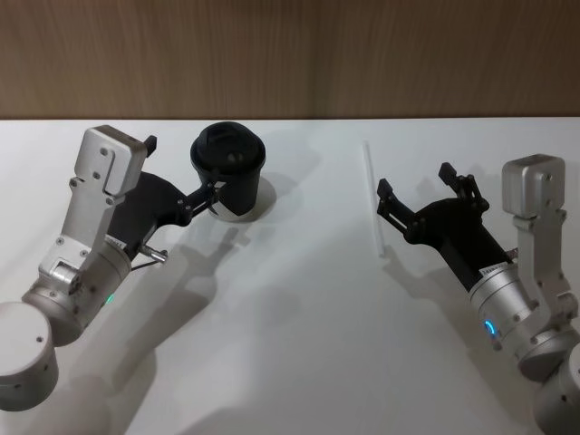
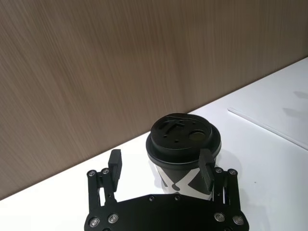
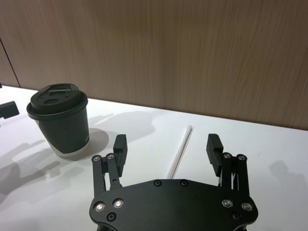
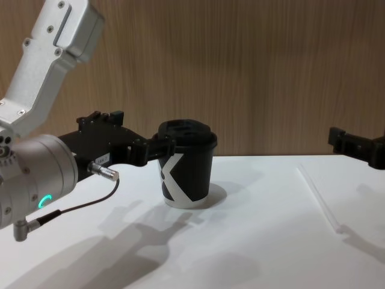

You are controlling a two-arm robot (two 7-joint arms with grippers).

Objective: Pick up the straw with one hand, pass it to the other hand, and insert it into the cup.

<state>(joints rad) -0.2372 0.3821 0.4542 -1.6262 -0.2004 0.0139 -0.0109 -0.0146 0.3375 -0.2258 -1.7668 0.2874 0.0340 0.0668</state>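
The black cup (image 1: 228, 168) with a lid and a white K mark (image 4: 172, 177) stands upright at the back of the white table. My left gripper (image 1: 181, 169), on the green-ringed wrist, is open at the cup's left side, with one fingertip (image 2: 206, 168) close against the cup wall (image 2: 185, 139). The white straw (image 1: 372, 199) lies flat on the table, right of the cup. Low over the table, my right gripper (image 1: 414, 179) on the blue-ringed wrist hangs open just right of the straw. From the right wrist, the straw (image 3: 180, 154) runs between the spread fingers (image 3: 119, 147).
A wood-panelled wall (image 1: 290, 54) runs along the table's back edge just behind the cup. The white tabletop (image 1: 308, 344) stretches bare between the two arms and toward the front.
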